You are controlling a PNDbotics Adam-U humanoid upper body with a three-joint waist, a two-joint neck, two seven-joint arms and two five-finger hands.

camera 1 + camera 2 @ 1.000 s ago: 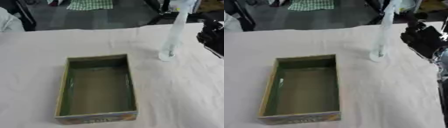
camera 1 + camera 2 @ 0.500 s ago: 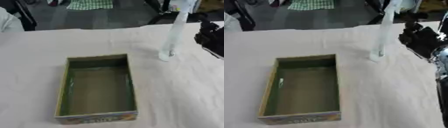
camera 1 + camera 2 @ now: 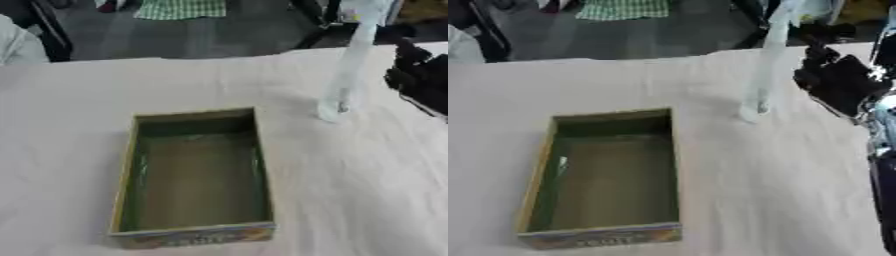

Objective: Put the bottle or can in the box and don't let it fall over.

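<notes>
An open rectangular cardboard box with a dull green inside and a printed front panel (image 3: pixel 197 175) lay on the pale cloth-covered table (image 3: pixel 70 125), its long axis running away from the camera and nothing visible inside it. To its right, off the far right corner and apart from the box wall, a tall, slim, clear plastic bottle (image 3: pixel 350 70) stood upright on its base, its long axis vertical and its top reaching past the table's far edge in the picture. Further right again hovered the robot's black right hand (image 3: pixel 837 82) — just beside the bottle at about mid-height but not touching it, a strip of cloth showing between them. The bottle therefore lay to the hand's left, with the box beyond it on the same side. The hand's fingers appeared partly curled and held nothing; how far they were spread could not be told. The left hand was not in view, so the right was clearly the nearer. Bare cloth surrounded the bottle — so tall and narrow an object would likely tip easily.
</notes>
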